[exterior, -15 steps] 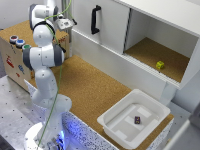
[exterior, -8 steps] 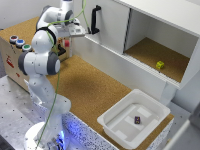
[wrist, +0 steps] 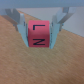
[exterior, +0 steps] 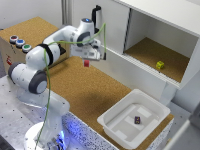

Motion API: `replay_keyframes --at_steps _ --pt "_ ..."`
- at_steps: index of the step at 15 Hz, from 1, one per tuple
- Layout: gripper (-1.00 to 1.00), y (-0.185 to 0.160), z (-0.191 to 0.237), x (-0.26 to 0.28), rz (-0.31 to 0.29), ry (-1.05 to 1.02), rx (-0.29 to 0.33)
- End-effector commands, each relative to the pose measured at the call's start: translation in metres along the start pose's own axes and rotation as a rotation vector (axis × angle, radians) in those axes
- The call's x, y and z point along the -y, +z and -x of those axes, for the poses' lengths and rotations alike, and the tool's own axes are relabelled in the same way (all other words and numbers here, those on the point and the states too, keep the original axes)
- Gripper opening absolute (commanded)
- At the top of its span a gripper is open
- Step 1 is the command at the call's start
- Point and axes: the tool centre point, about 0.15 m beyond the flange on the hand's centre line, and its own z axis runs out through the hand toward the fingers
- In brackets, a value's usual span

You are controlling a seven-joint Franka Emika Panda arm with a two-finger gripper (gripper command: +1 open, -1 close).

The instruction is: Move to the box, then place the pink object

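My gripper (exterior: 87,61) is shut on the tiny reddish-pink cube (exterior: 86,63) and holds it above the cork floor, near the cabinet's white front. In the wrist view the cube (wrist: 38,33) sits between the two fingers (wrist: 21,27), with black marks on its face. The white shallow box (exterior: 120,131) stands at the exterior view's lower right, well away from the gripper. A dark maroon cube (exterior: 137,120) lies inside it.
A yellow-green cube (exterior: 159,65) lies in the open cabinet compartment. A black handle (exterior: 95,13) hangs on the cabinet front just behind the gripper. A cork-topped wooden box with coloured buttons (exterior: 19,43) stands at the exterior view's left.
The arm has swung toward the exterior view's right, carrying the pink cube from near the button box out over the cork floor by the cabinet front.
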Motion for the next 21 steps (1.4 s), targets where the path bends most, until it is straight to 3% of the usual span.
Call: replay_keyframes --at_steps 1,7,11,16,21 --pt "-1.00 0.038 0.073 -0.130 -0.046 0.083 -0.078" --pt "-1.00 0.083 0.118 -0.235 -0.055 0.187 -0.026" --pt "-1.00 0.104 0.133 -0.280 -0.064 0.298 -0.042" --pt "-1.00 0.139 0.148 -0.304 -0.135 0.394 -0.057" --pt "-1.00 0.155 0.124 -0.289 -0.145 0.359 -0.072"
